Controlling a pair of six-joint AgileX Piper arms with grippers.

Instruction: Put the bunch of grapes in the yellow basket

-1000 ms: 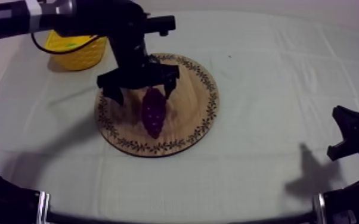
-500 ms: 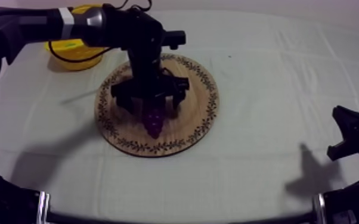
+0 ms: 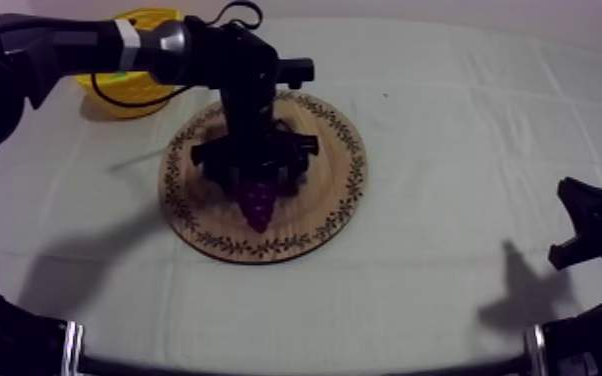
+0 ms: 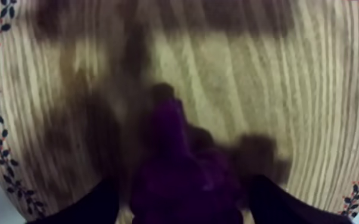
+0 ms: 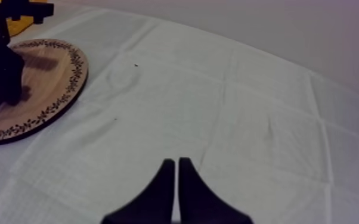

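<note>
The purple bunch of grapes (image 3: 258,205) lies on the round wooden board (image 3: 330,170), a little left of its centre. My left arm reaches in from the upper left, and my left gripper (image 3: 257,180) is low over the grapes' far end. In the left wrist view the grapes (image 4: 179,167) sit between my two fingers (image 4: 95,205), which stand apart on either side, so the gripper (image 4: 185,205) is open. My right gripper (image 3: 590,225) rests low at the right edge, its fingers (image 5: 169,179) lying together as a narrow wedge over bare cloth.
The yellow basket (image 3: 115,85) stands at the far left behind the board, partly hidden by my left arm. In the right wrist view the board (image 5: 45,83) and the basket (image 5: 21,24) lie far off, beyond open cloth.
My left gripper has come down over the grapes, its fingers now straddling the bunch. The grapes and the right arm have not moved.
</note>
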